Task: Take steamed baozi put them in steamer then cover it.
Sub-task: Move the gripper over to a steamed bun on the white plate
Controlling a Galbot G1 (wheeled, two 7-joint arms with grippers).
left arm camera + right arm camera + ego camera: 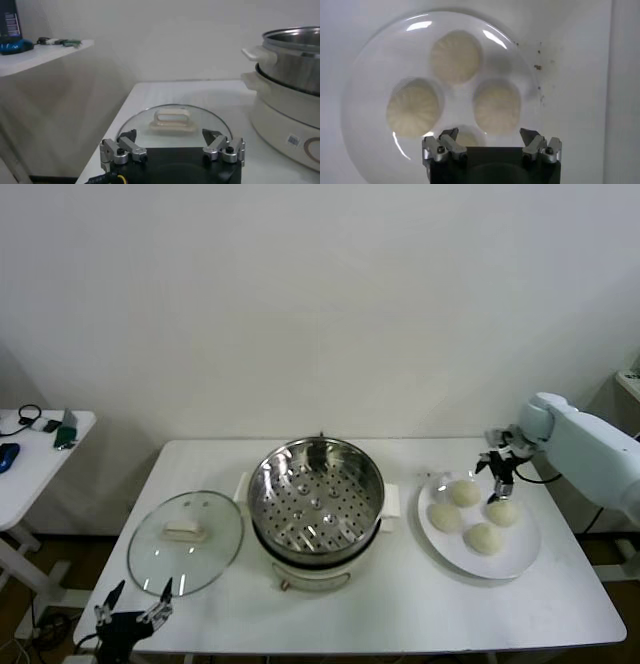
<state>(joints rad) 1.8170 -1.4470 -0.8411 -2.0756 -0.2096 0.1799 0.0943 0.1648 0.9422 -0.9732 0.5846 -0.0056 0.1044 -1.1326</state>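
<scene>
Head view, taking the steamer as the dial's centre. I see the white surface (400,604) carrying everything, and nothing of the task is yet accomplished. The steamer (315,494) stands at the centre, its steel pot uncovered and its perforated tray bare; no bun lies inside. At 3 o'clock, just beside the steamer's side handle, sits the white plate (520,559), and all four steamed baozi (465,493) rest on it, grouped close together. At about 8 o'clock lies the cover (186,542), flat on the surface with its bar handle upward, its rim near the steamer's base but not on the pot. My right tool (499,471) hangs over the far edge of the plate, at roughly 2 o'clock from the steamer, above the buns; in the right wrist view its fingers (445,145) stand wide apart and grip nothing, with the buns directly beneath. My left tool (132,608) waits at 7 o'clock by the near edge of the surface, just short of the cover, likewise spread wide and empty. As I judge it, the first pick is only being lined up: four transfers into the tray remain, followed by lifting the cover onto the pot.
</scene>
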